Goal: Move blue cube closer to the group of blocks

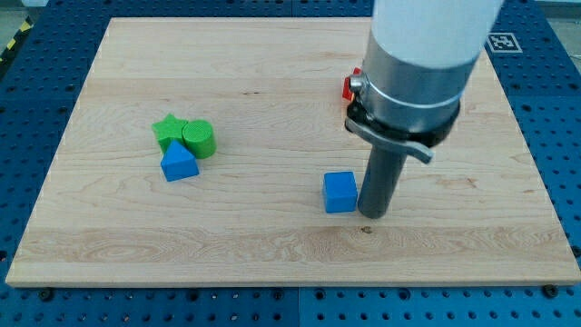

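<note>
The blue cube sits on the wooden board, right of centre and towards the view's bottom. My tip stands right next to the cube's right side, touching it or nearly so. The group of blocks lies at the view's left: a green star, a green cylinder and a blue triangular block, all close together. The cube is well apart from that group, to its right.
A red block shows partly behind the arm's grey body at the view's upper right. The board lies on a blue perforated table.
</note>
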Controlling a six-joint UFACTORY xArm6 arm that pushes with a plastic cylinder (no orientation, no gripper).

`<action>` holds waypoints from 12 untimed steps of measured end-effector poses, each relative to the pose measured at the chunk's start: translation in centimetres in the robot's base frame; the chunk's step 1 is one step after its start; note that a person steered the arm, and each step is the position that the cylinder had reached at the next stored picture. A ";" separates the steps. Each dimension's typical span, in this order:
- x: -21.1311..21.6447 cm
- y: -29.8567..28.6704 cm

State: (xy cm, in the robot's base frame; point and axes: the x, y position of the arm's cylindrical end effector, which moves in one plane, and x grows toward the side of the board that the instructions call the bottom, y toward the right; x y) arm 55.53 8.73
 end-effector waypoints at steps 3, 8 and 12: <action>3.4 -6.3; 3.4 -7.9; 0.0 3.7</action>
State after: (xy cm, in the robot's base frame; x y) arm 55.55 12.38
